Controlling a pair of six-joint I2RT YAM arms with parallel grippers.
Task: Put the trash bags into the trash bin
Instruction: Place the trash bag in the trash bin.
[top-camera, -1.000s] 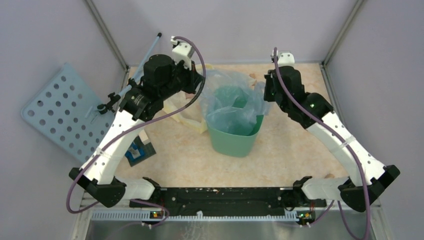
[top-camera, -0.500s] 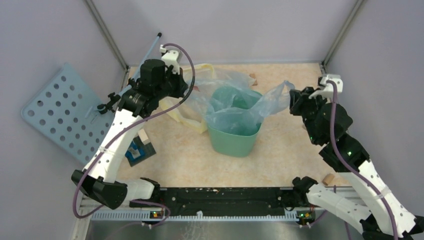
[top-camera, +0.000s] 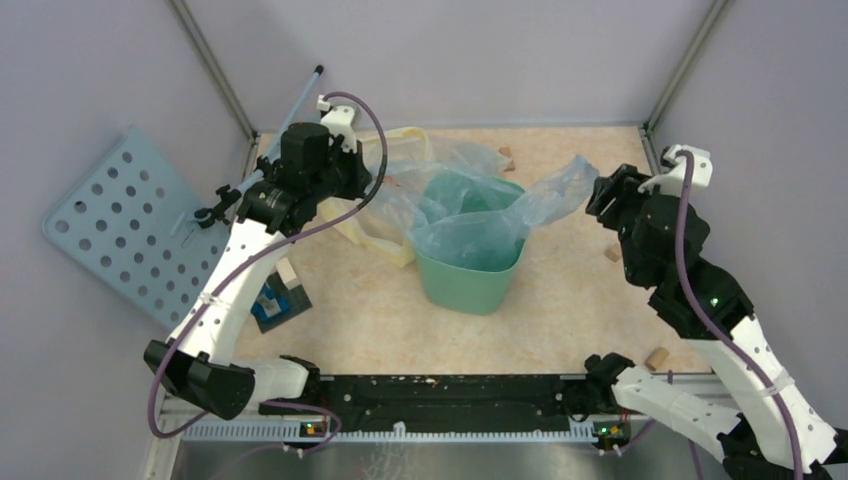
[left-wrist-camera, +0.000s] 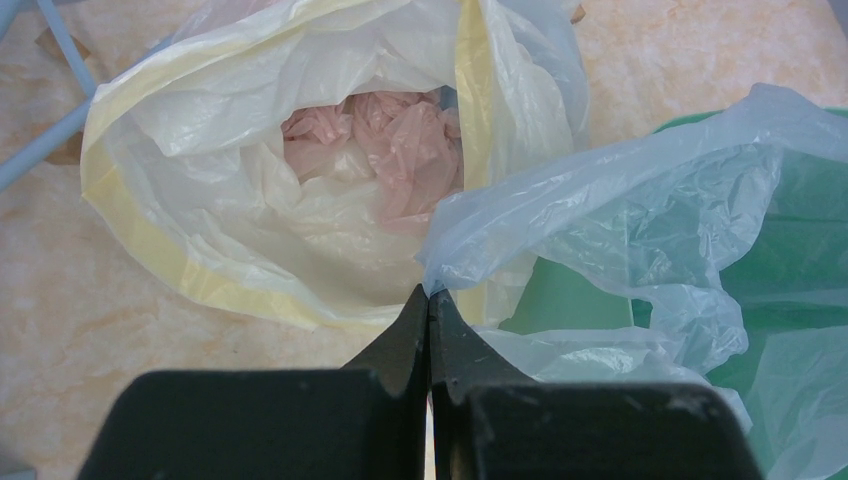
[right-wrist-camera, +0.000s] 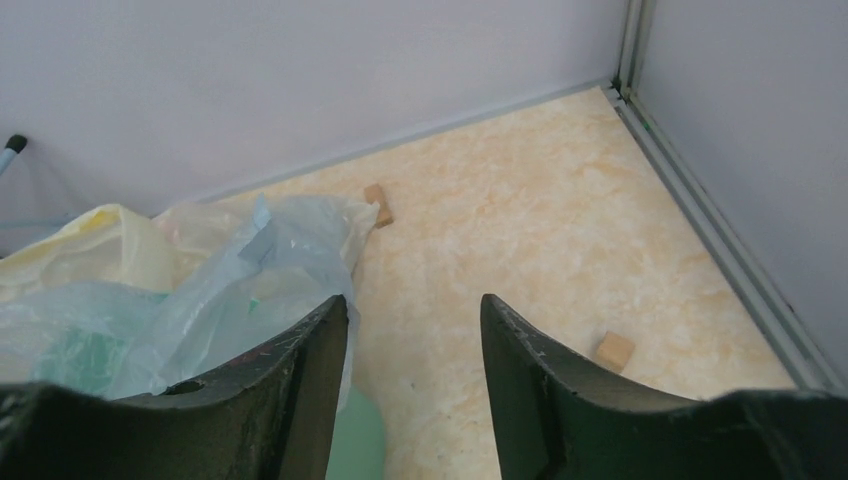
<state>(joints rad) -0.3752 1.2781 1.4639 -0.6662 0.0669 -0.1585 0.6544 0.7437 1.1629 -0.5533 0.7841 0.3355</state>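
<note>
The pale-blue trash bag lies crumpled in and over the mint-green trash bin at mid-table. My left gripper is left of the bin, shut on the bag's left edge; the left wrist view shows its tips pinching a point of the bag above the bin's rim. To the right of the bin my right gripper is open with nothing between its fingers. The bag's right flap hangs just outside its left finger.
A whitish bag with a yellow rim, pink plastic inside, lies left of the bin. A pale-blue perforated board leans at the far left. Small wooden blocks lie on the table, and a small box sits near the left arm.
My right arm swung right, away from the bin, pulling the bag's right flap out; its gripper then opened and let the flap go. The left gripper shifted slightly left, still holding the bag.
</note>
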